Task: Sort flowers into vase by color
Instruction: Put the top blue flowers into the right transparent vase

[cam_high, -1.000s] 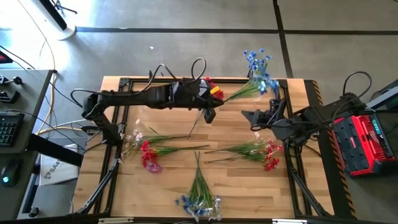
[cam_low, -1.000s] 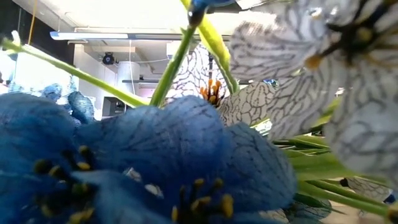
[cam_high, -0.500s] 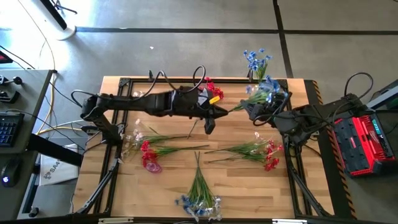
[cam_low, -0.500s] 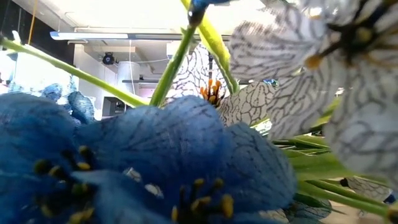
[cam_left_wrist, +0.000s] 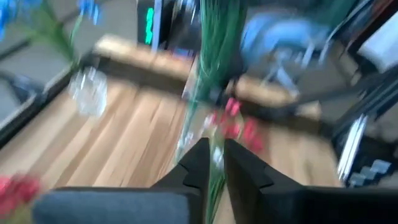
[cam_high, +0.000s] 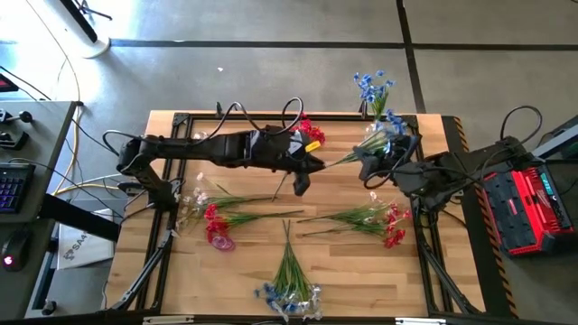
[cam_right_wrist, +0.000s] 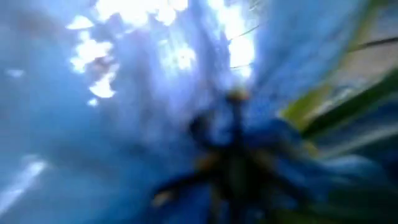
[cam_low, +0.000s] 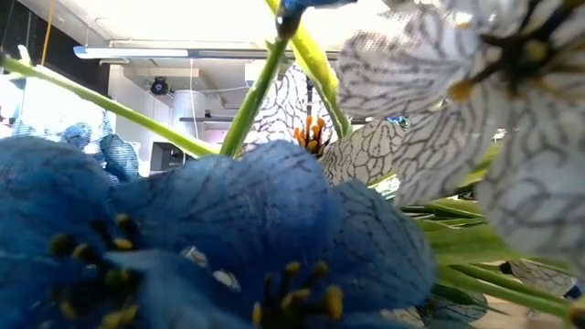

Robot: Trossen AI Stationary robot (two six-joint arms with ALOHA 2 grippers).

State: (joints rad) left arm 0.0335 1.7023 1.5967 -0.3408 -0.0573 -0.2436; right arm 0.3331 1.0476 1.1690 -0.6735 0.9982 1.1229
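The left claw [cam_high: 316, 164] reaches across the middle of the tabletop [cam_high: 244, 271], fingers pressed together on the green stems of a blue sprig [cam_high: 357, 152]. The right claw [cam_high: 372, 161] sits at the blossom end of that same sprig, near the tabletop's far right edge; its fingers are shut, though whether they actually grip the blossoms is hard to tell from above. More blue flowers [cam_high: 370, 88] stand upright at the far edge. A red bunch [cam_high: 217, 226] lies at the left, a red-and-white bunch [cam_high: 379, 221] at the right, a blue bunch [cam_high: 289, 291] at the near edge.
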